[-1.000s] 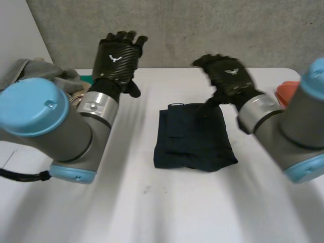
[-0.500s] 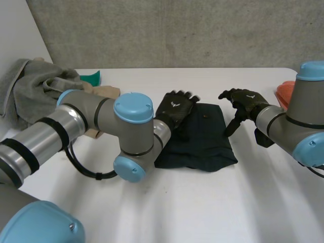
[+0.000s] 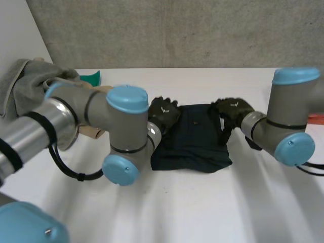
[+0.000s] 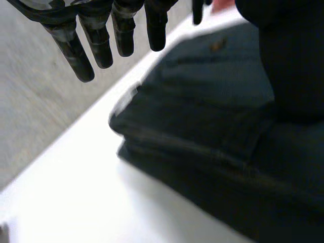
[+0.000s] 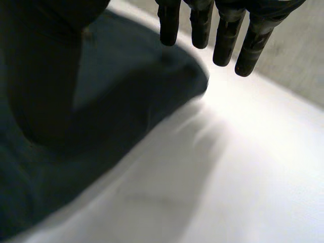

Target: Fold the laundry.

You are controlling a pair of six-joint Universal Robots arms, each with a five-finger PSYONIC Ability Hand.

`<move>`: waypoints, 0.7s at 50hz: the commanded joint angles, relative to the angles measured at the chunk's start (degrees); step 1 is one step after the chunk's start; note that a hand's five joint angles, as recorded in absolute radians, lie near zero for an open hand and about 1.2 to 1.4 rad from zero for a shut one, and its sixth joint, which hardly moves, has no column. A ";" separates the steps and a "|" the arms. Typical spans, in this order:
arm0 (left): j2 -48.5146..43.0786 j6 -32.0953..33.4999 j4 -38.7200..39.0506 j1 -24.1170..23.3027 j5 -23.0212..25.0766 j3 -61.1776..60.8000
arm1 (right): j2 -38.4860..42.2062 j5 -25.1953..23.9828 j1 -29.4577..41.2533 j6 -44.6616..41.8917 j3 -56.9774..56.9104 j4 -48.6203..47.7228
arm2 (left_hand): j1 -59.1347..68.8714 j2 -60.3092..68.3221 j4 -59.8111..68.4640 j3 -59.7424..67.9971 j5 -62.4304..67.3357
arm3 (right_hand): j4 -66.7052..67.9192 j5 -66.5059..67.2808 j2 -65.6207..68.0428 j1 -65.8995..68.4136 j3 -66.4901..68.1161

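Dark-blue folded garment (image 3: 195, 139) lies flat near the middle of the white table (image 3: 167, 212), a rough rectangle with its near edge slightly rumpled. The left hand (image 3: 163, 112) sits at the garment's far left corner. In the left wrist view its fingers (image 4: 98, 45) are straight and spread, hanging just over the far edge of the cloth with bare table below them. The thumb reaches over the dark fabric, and nothing is gripped. The right hand (image 3: 232, 109) sits at the far right corner, across the garment from the left one. In the right wrist view its fingers (image 5: 224, 40) are likewise straight, pointing past the cloth's corner, with the thumb over the fabric and the hand released. Whether either palm presses on the cloth I cannot tell. The left arm (image 3: 101, 126) crosses in low from the left side, and the right arm (image 3: 283, 126) bends in from the right. At the far left of the table lies a heap of grey cloth (image 3: 30, 86), with a green piece (image 3: 92, 78) just behind it. An orange-red thing (image 3: 317, 118) shows at the right edge. A grey concrete wall (image 3: 177, 30) stands behind the table.
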 commanded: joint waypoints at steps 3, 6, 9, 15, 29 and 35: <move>16.59 -7.78 2.42 1.10 8.53 -10.43 | -16.81 0.04 0.88 0.42 17.91 -12.58 | 0.29 -0.08 -0.21 -0.46 -1.11 | -3.45 -3.35 -1.49 0.87 -2.26; 22.05 -9.63 2.34 2.68 12.75 -14.30 | -21.11 0.13 2.02 -0.55 26.33 -16.79 | 0.29 -0.08 -0.21 -0.46 -1.11 | -3.45 -3.35 -1.49 0.87 -2.26; 27.68 -11.13 2.34 4.79 21.09 -20.28 | -22.36 -0.22 3.52 -0.55 31.89 -19.70 | 0.45 0.09 -0.04 -0.29 -0.94 | -3.45 -3.35 -1.49 0.87 -2.26; 34.11 -11.66 2.16 8.04 36.66 -28.72 | -21.05 0.39 8.00 -0.55 40.95 -30.86 | 0.96 0.59 0.46 0.21 -0.44 | -3.45 -3.35 -1.49 0.87 -2.26; 35.70 -11.66 2.16 8.66 38.17 -32.25 | -5.41 3.20 10.11 -5.29 34.02 -41.33 | 0.96 0.59 0.46 0.21 -0.44 | -3.45 -3.35 -1.49 0.87 -2.26; 35.87 -11.66 2.25 8.75 38.17 -32.16 | -2.33 6.64 10.20 -7.58 29.27 -41.51 | 0.96 0.59 0.46 0.21 -0.44 | -3.06 -2.96 -1.10 1.26 -1.87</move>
